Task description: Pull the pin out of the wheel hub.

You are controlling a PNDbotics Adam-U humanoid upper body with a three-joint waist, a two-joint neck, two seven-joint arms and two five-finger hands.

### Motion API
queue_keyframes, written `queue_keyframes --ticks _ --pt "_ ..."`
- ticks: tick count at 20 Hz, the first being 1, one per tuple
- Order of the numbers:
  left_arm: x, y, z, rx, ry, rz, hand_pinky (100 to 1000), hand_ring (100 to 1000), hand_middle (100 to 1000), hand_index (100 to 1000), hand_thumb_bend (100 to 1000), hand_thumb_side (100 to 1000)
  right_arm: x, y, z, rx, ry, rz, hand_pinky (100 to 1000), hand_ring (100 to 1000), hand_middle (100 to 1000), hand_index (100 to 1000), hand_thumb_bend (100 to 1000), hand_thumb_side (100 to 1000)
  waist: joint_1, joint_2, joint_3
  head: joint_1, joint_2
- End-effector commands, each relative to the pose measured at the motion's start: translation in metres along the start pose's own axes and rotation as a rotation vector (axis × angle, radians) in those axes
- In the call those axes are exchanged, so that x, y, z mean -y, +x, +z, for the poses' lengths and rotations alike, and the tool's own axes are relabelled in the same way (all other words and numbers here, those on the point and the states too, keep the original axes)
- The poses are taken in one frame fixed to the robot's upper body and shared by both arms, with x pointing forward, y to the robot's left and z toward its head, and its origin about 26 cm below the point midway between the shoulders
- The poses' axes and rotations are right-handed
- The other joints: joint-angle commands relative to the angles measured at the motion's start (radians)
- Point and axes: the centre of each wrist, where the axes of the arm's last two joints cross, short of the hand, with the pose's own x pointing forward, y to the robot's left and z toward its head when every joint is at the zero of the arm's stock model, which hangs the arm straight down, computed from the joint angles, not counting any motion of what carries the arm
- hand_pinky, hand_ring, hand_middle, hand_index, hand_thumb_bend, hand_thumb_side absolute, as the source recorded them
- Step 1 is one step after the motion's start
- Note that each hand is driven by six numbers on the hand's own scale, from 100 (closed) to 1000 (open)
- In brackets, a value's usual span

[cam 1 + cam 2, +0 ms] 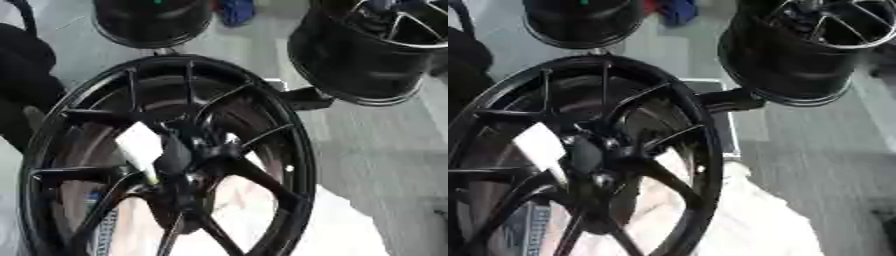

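A large black multi-spoke wheel (262, 125) lies face up and fills the left and middle of both views. Its hub (188, 160) is dark, and a white rectangular tag or block (140, 145) sits just left of it. A dark grey stubby piece (173, 155) lies against the hub beside the white block; I cannot tell whether it is the pin. Neither of my hands shows in either view.
Two more black rims are behind: one at the top middle (153, 20), one at the upper right (367, 55) on a dark bracket (302, 97). A dark bulky shape (22, 75) fills the left edge. Pale cloth (745, 220) lies behind the lower spokes. Grey floor (385, 150) lies to the right.
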Motion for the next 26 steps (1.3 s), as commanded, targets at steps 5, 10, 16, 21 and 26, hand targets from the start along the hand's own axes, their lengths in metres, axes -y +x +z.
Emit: queue_keyframes --ticks 5,10,16,21,26 --pt "-0.018 0.019 -0.017 0.155 -0.262 -0.202 746 638 559 747 374 100 0.005 0.004 -0.005 0.045 0.017 0.029 558 604 566 644 100 470 0.013 -0.022 -0.004 0.000 0.011" --pt "-0.021 0.031 -0.028 0.257 -0.450 -0.294 760 668 594 764 421 100 0.004 0.006 -0.005 0.055 0.032 0.029 558 603 566 644 100 470 0.021 -0.023 -0.009 0.003 0.018" --pt "-0.010 0.046 -0.039 0.363 -0.668 -0.365 767 692 627 773 460 100 0.003 0.008 -0.006 0.067 0.050 0.026 558 603 565 644 100 470 0.026 -0.022 -0.018 0.005 0.024" --pt "0.001 0.059 -0.047 0.407 -0.788 -0.375 768 695 641 769 466 100 0.002 0.008 -0.006 0.070 0.060 0.028 559 602 565 644 100 470 0.028 -0.022 -0.015 0.001 0.025" --pt "0.009 0.071 -0.054 0.434 -0.907 -0.388 777 711 671 781 481 111 0.002 0.008 -0.005 0.073 0.072 0.033 560 602 565 644 100 470 0.032 -0.022 -0.014 -0.006 0.024"
